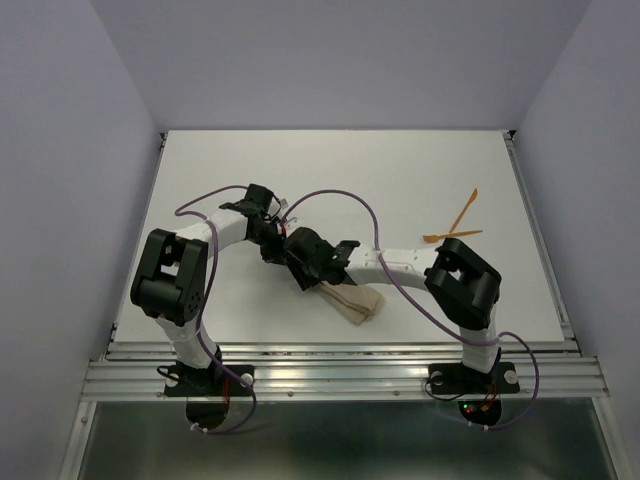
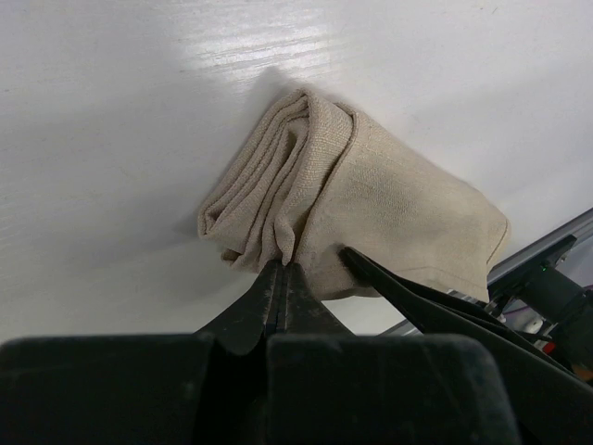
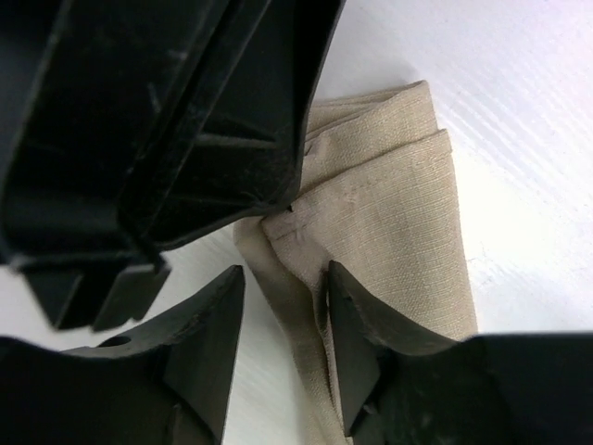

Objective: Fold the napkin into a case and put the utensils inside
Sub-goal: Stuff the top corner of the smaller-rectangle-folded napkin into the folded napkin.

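Near the bench's (image 1: 400, 170) front edge, left gripper (image 2: 283, 271) pinches the folded napkin (image 2: 389, 204); right gripper (image 3: 284, 278) straddles a fold, jaws apart.

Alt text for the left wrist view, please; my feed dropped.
The left pincer is shut on the near edge of the folded tan napkin, which lies bunched on the white table. Another black finger reaches in from the right to the cloth's near edge.
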{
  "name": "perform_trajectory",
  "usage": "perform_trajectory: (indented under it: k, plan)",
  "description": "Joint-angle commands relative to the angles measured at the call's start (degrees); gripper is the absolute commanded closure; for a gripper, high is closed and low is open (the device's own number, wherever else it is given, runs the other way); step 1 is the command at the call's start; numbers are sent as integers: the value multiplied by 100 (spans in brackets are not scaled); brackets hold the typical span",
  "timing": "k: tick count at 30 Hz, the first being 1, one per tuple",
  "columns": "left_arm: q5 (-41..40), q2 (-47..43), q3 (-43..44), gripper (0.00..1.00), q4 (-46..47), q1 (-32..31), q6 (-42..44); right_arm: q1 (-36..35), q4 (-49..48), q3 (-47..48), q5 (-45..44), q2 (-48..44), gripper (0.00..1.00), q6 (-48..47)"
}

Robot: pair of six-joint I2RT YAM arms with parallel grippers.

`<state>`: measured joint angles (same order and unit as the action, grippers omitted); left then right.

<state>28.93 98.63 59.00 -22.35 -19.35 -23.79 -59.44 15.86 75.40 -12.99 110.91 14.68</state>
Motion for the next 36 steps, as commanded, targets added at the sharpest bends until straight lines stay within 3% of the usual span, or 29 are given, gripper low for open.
perform_trajectory:
  k: [1, 9, 11, 14, 18, 19, 21, 23, 29, 33, 34, 36]
  plan:
    - [139, 16, 59, 100, -6, 19, 112, -50, -250, 318, -344, 115, 55, -61]
    - [148, -10, 41, 100, 2, 28, 120, -50, -346, 292, -458, 132, 71, 79]
    - [183, -54, 24, 100, 46, 28, 103, -50, -346, 283, -485, 141, 85, 158]
    - [192, -124, 6, 100, 73, 28, 103, -50, -364, 248, -502, 124, 98, 229]
    - [166, -265, 15, 83, 108, 28, 76, -50, -496, 90, -415, 18, 99, 281]
    - [157, -317, 23, 70, 82, 28, 76, -50, -531, 55, -380, -8, 99, 299]
    - [122, -440, 85, 61, 38, 54, 138, -50, -645, -77, -196, -113, 99, 404]
    - [52, -555, 129, 60, -6, 89, 199, 107, -829, -200, 24, -271, 99, 544]
    - [-571, -1179, 147, 67, -120, 318, 314, 424, -1199, -649, 736, -588, 99, 1019]
    - [-1012, -1460, 33, 85, -138, 318, 384, 565, -1418, -842, 1192, -729, 99, 1291]
    - [-1038, -1565, -46, 93, -77, 318, 367, 643, -1506, -877, 1246, -764, 99, 1405]
    - [-1099, -1697, -169, 95, 28, 309, 296, 714, -1515, -974, 1508, -790, 99, 1503]
